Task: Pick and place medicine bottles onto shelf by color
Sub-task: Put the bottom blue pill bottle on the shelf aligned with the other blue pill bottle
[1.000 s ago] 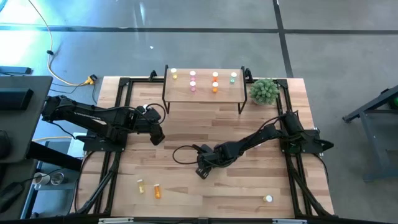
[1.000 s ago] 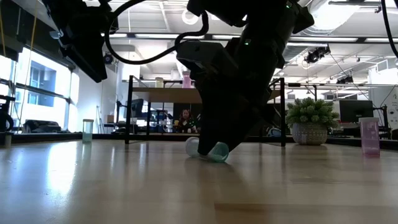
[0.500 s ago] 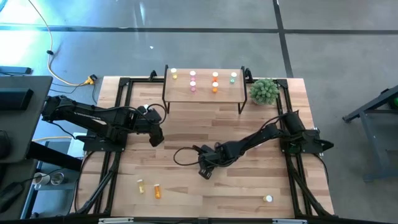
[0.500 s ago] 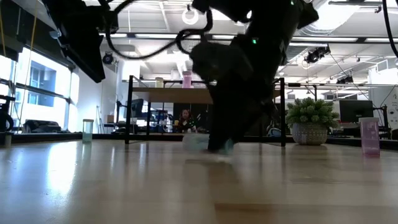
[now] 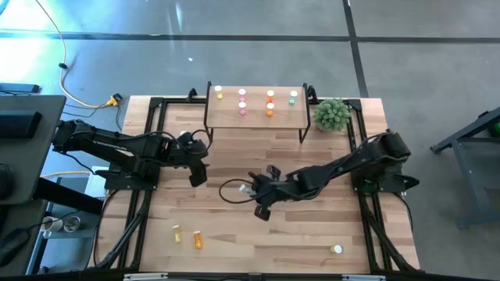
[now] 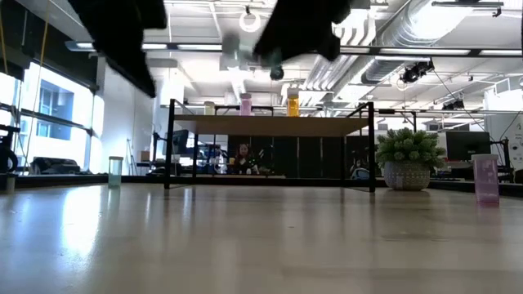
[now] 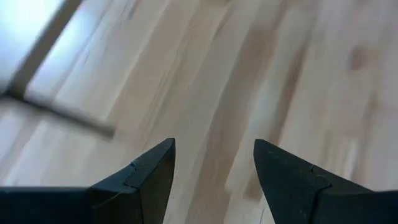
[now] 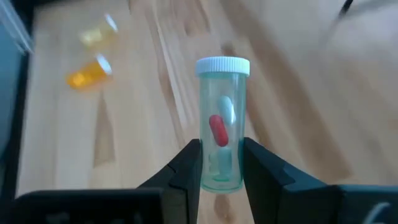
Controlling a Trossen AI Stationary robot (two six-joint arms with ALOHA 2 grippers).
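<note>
My right gripper (image 5: 255, 192) is over the middle of the table, shut on a clear green medicine bottle (image 8: 222, 124) with a white cap and pills inside, held well above the tabletop (image 6: 231, 45). My left gripper (image 5: 198, 170) hangs open and empty (image 7: 214, 163) over the table's left half. The shelf (image 5: 256, 115) stands at the far edge on black legs and carries yellow (image 5: 219, 93), pink (image 5: 242, 99), orange (image 5: 270, 101) and green (image 5: 293, 97) bottles standing upright. A yellow bottle (image 5: 176, 232) and an orange bottle (image 5: 197, 240) lie on their sides near the front left. My right gripper pinches the green bottle's lower body (image 8: 219, 169), near its base, between its two fingers (image 8: 186, 163). The bottle runs along the fingers and sticks out past their tips, its white cap (image 8: 222, 65) at the far end. It is lifted clear of the table.
A green bushy plant (image 5: 332, 115) stands right of the shelf. One more small bottle (image 5: 337, 250) stands near the front right edge. A black cable (image 5: 228, 190) loops beside my right gripper. Bare wood lies between the grippers and the shelf.
My right gripper has risen from the tabletop with the green bottle and gone a little toward the far edge. The bottle, which lay on its side on the wood, is now lifted clear.
</note>
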